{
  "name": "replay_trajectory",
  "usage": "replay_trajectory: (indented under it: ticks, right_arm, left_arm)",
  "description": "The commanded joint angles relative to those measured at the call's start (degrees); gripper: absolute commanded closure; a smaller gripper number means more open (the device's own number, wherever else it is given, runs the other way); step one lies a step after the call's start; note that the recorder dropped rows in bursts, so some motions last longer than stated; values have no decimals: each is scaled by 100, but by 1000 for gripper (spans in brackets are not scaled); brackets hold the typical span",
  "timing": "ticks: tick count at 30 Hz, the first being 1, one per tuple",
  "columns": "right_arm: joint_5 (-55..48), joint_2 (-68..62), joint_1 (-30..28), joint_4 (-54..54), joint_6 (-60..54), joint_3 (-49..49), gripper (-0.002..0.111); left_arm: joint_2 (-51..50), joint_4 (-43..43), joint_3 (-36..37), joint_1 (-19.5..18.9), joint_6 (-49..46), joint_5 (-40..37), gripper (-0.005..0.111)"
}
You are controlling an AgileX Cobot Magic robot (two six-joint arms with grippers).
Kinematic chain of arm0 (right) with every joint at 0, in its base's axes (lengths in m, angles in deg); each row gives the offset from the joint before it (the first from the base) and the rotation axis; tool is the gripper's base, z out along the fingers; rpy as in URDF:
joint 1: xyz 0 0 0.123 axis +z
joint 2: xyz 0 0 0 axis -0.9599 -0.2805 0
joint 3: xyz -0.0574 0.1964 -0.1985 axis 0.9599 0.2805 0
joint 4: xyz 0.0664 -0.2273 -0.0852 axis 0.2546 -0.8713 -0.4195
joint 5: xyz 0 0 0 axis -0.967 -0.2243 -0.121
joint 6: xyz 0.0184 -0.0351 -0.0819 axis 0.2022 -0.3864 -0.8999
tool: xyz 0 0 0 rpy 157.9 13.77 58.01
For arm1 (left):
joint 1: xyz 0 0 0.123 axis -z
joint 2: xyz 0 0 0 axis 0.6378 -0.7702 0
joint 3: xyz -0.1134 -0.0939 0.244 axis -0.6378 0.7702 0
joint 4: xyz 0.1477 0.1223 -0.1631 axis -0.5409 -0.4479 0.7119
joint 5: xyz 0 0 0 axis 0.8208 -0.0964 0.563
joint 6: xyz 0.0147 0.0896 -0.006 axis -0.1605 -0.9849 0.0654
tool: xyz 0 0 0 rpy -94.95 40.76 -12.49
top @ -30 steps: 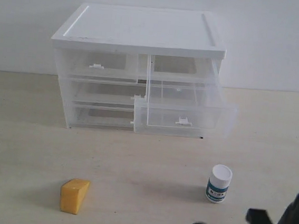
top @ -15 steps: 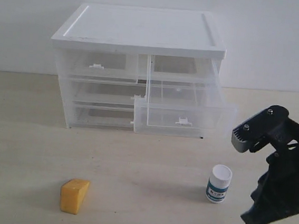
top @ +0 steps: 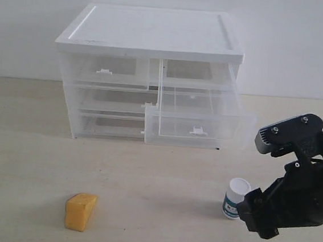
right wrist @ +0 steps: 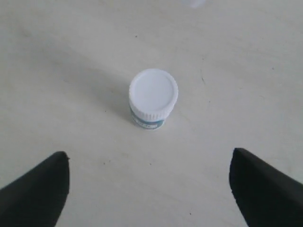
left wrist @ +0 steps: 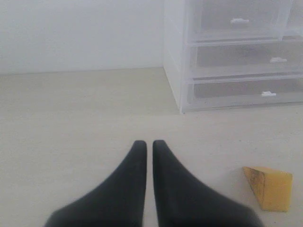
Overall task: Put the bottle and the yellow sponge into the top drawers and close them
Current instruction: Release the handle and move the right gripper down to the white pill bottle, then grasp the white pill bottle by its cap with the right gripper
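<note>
Listing what stands on the bench, item by item, each placed vs. the nearest pincer.

1. R pincer point(top: 257, 215) point(right wrist: 149, 158): black, two-finger, on a black arm. Jaws spread wide, gripping nothing. Hangs low over the pale wooden tabletop point(top: 156, 172).
2. Small white plastic pill bottle point(top: 236, 197) point(right wrist: 152, 99) w/ round ribbed white cap & teal label band. Upright on tabletop, just ahead of R pincer, centred on the gap btwn its fingers point(right wrist: 38, 189), clear of both.
3. L pincer point(left wrist: 148, 145): black, tapered fingers. Closed, tips all but touching, empty.
4. Small orange-yellow foam wedge sponge point(top: 79, 211) point(left wrist: 270, 187). Lies on tabletop near L pincer, ahead of its tips & off to one side, not touching. Well apart from R pincer, across the bench.
5. Clear plastic drawer cabinet w/ flat white top point(top: 153, 31). Beyond both pincers, back against the white wall point(top: 295, 42).
6. R-hand top drawer point(top: 198, 124): half-width, clear, small white handle tab. Pulled out & standing open, the drawer nearest R pincer; pill bottle sits btwn its front & that pincer, apart from both.
7. L-hand top drawer point(top: 106, 70): same make. Pushed in flush.
8. Two full-width clear drawers point(top: 109, 101) under the top pair. Both pushed in.
</note>
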Motion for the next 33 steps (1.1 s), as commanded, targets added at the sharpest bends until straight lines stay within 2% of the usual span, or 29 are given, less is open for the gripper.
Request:
replay_trajectory:
  ticks: [1,6,9,11,19,21,25,31,33]
  right_arm:
    - [845,25,23,430,93,359,27]
    - [2301,-414,538,525,161,836,29]
    - [3655,-1138,576,723,241,1135,29]
    - [4181,-1530,576,699,253,1164,30]
    - [5788,-2661,576,418,496,1164,30]
    - [5925,-2802,576,353,543,1143,31]
    - [5995,-2956,576,353,543,1143,48]
    - [6077,-2982,576,353,543,1143,64]
    - [6032,-2982,576,341,543,1143,78]
  left_arm:
    - [15,39,20,-13,-34,-8,103]
    - [15,39,20,-13,-34,-8,103]
    - [15,39,20,-13,-34,-8,103]
    - [15,39,20,-13,-34,-8,103]
    - [15,39,20,-13,-34,-8,103]
    - [15,39,20,-13,-34,-8,103]
    - [15,39,20,-13,-34,-8,103]
    - [15,39,20,-13,-34,-8,103]
    - [15,39,20,-13,-34,-8,103]
